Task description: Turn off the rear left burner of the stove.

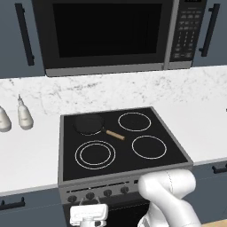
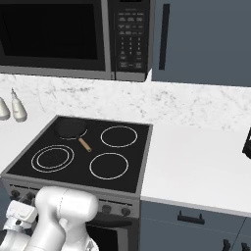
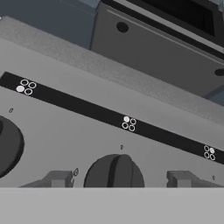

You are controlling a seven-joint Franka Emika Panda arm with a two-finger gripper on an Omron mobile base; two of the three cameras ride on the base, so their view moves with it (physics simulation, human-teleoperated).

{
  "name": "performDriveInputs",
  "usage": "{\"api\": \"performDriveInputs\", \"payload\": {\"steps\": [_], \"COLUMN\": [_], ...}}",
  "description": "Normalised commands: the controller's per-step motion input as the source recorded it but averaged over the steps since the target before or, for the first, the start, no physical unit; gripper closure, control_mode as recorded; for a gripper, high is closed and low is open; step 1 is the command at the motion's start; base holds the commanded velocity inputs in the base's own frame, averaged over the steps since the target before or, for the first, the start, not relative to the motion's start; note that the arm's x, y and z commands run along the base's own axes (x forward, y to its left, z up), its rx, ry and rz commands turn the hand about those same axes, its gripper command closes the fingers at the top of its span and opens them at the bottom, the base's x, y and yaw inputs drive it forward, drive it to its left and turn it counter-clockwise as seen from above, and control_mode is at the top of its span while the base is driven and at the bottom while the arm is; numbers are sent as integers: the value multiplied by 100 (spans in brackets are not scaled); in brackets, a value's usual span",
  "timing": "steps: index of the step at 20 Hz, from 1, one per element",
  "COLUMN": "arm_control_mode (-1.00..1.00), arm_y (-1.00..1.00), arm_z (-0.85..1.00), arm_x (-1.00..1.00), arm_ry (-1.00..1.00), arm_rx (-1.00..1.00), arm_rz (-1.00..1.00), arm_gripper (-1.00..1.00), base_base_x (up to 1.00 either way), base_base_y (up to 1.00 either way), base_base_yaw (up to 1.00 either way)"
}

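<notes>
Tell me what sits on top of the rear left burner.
A small dark skillet with a tan handle sits on the rear left burner, covering most of it, so the glass beneath is hidden.

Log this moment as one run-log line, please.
phase: knob released | gripper: open, fingers either side of knob | stove: skillet on rear left burner | knob turned to off

the stove (image 1: 66, 175) is black glass in a grey steel frame, with dark knobs (image 1: 107, 193) below. one zone (image 1: 95, 154) carries double white rings, two (image 1: 134, 121) a single thin white ring. the skillet (image 1: 89, 123) is dark with a tan handle. the desk (image 1: 26, 153) is white, the wall marbled white-grey, the cabinets (image 1: 17, 31) slate blue, the microwave (image 1: 106, 31) black.
</notes>
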Motion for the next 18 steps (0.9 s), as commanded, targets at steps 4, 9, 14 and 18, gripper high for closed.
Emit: {"api": "performDriveInputs", "payload": {"steps": [4, 9, 14, 18], "arm_control_mode": [-100, -100, -100, -100], "arm_y": [0, -7, -22, -22], "arm_z": [0, 0, 0, 1], "arm_x": [14, 12, 14, 20], "arm_ry": [0, 0, 0, 0], "arm_rx": [0, 0, 0, 0], "arm_rz": [0, 0, 0, 0], "arm_gripper": [-100, -100, -100, -100], "base_base_x": [0, 0, 0, 0], "base_base_y": [0, 0, 0, 0], "base_base_yaw": [0, 0, 0, 0]}}
